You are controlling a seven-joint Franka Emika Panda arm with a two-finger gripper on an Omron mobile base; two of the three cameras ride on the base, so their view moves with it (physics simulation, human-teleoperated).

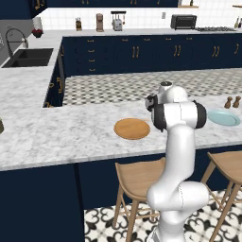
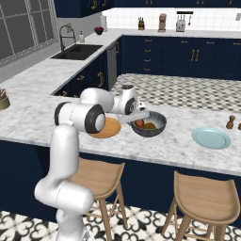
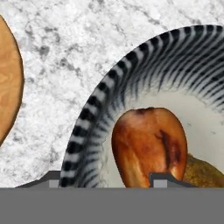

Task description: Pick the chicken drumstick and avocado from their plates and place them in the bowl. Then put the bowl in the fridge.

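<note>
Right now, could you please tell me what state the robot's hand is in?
Hand: the two fingertips straddle the rim of the bowl, apart, one outside and one inside by the chicken drumstick; whether they grip the rim cannot be told.

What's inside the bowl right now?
The bowl holds the chicken drumstick, with the avocado beside it, partly covered by the drumstick. The bowl's bottom under them is hidden.

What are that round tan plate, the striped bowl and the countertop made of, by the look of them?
The tan plate looks like wood: grain lines run across its matte surface. The bowl seems to be glazed ceramic or stoneware, dark with pale streaks on its wall and a smooth lighter inside, though the rendering leaves that open. The countertop looks like polished marble or a similar stone, white with grey veining.
</note>
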